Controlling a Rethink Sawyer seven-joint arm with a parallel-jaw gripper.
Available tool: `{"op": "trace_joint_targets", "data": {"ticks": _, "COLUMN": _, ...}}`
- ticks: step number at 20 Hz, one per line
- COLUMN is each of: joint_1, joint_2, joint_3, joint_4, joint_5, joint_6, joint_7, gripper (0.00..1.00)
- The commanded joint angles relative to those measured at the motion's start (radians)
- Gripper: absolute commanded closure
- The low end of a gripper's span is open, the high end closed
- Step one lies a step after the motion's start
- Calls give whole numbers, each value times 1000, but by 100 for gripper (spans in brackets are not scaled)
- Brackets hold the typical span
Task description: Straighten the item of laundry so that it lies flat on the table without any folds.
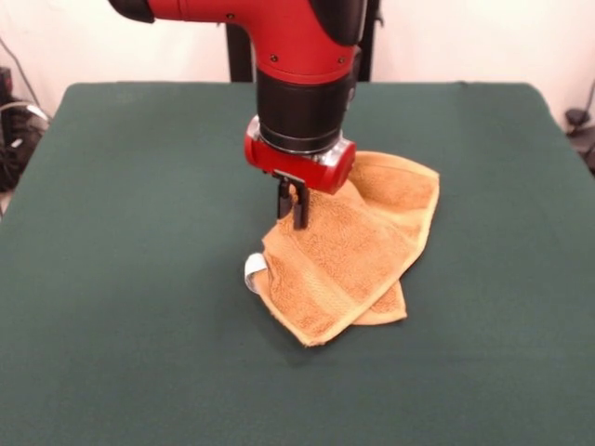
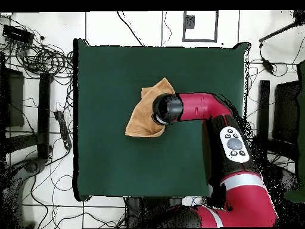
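The orange-tan towel (image 1: 358, 246) lies crumpled and folded over itself near the middle of the dark green table (image 1: 139, 279). Its small white tag loop (image 1: 254, 271) sticks out at its left edge. My gripper (image 1: 292, 216) points straight down onto the towel's upper left edge. Its fingers stand close together and seem to pinch the cloth there. In the overhead view the arm's black wrist covers the gripper and the right part of the towel (image 2: 143, 119), which lies a little left of the centre of the table (image 2: 107, 161).
The red arm (image 2: 205, 107) reaches in over the table's right half in the overhead view. Cables and stands (image 2: 41, 59) lie on the floor around the table. The table's edges are far from the towel on all sides.
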Motion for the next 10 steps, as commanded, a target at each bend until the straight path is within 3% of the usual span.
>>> {"op": "trace_joint_targets", "data": {"ticks": 1, "joint_1": 1, "joint_2": 58, "joint_3": 131, "joint_4": -51, "joint_5": -15, "joint_6": 137, "joint_7": -287, "gripper": 100}}
{"op": "trace_joint_targets", "data": {"ticks": 10, "joint_1": -17, "joint_2": 50, "joint_3": 147, "joint_4": -49, "joint_5": -29, "joint_6": 154, "joint_7": -316, "gripper": 100}}
